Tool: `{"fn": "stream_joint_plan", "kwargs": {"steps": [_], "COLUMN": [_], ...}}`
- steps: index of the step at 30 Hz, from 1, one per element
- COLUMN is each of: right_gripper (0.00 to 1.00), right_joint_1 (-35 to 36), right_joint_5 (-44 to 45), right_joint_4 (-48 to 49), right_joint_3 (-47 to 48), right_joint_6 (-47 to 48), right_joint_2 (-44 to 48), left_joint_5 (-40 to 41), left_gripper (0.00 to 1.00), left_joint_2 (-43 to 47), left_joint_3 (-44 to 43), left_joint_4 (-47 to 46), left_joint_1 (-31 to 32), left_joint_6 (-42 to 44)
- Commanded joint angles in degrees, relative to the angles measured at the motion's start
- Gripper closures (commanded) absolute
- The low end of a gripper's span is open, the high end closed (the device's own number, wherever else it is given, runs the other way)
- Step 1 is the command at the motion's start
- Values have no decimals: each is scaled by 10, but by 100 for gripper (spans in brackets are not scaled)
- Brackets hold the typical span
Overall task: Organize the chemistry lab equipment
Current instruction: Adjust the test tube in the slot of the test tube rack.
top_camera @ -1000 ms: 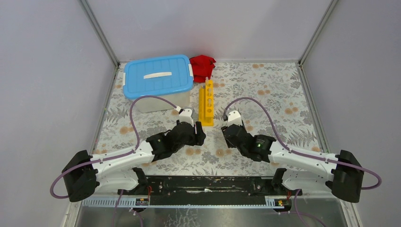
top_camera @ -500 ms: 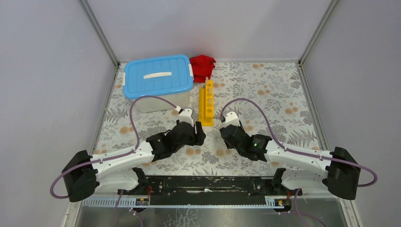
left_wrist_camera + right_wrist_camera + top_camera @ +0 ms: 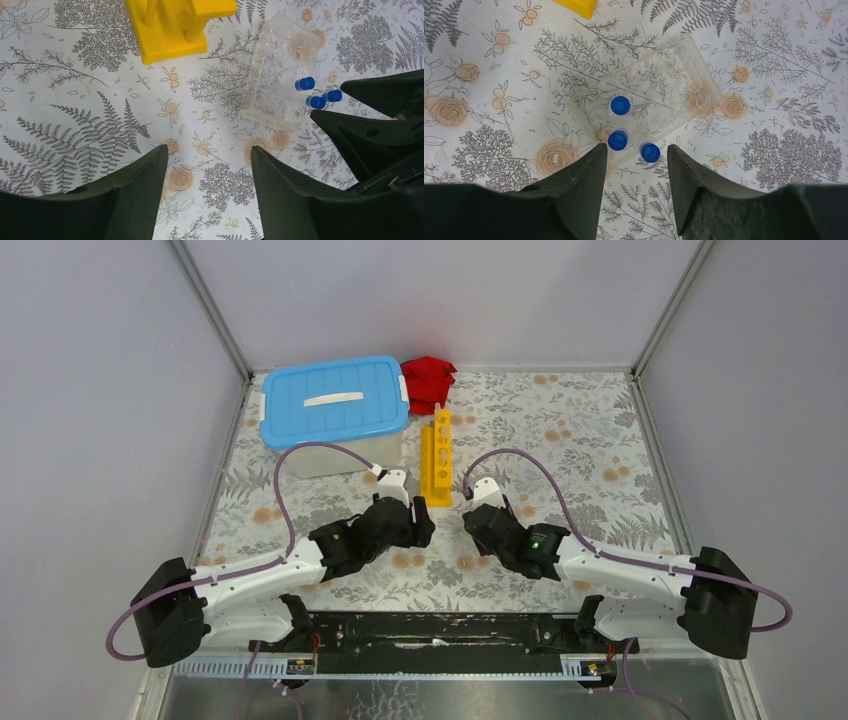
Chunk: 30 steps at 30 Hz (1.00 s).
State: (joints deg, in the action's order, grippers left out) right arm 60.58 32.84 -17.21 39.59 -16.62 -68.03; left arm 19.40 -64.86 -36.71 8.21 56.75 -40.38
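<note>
Your right gripper (image 3: 635, 162) hangs half-spread and empty directly over the clear tube holder (image 3: 664, 80). It is lined up with the three blue-capped tubes (image 3: 620, 105) clustered at the holder's near edge, probably so you can grip one. Your left gripper (image 3: 208, 150) is spread wide and empty over the table (image 3: 75, 100), near the yellow rack (image 3: 170, 30) and the holder, likely ready to steady the holder.

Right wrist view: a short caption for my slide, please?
Open right tool over clear tube holder and three blue-capped tubes.
</note>
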Motion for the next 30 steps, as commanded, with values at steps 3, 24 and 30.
{"fn": "stream_joint_plan", "kwargs": {"steps": [3, 24, 30], "right_gripper": [45, 45, 45], "right_joint_1": [-13, -44, -52], "right_joint_5": [-1, -7, -9], "right_joint_4": [28, 46, 52], "right_joint_3": [20, 19, 17], "right_joint_6": [10, 16, 18], "right_joint_2": [-6, -21, -21], "left_joint_5": [-1, -17, -21], "left_gripper": [32, 32, 32], "left_joint_2": [0, -8, -9], "left_joint_3": [4, 14, 15], "left_joint_4": [-35, -49, -50], "left_joint_1": [-8, -23, -25], "left_joint_6": [0, 3, 3]}}
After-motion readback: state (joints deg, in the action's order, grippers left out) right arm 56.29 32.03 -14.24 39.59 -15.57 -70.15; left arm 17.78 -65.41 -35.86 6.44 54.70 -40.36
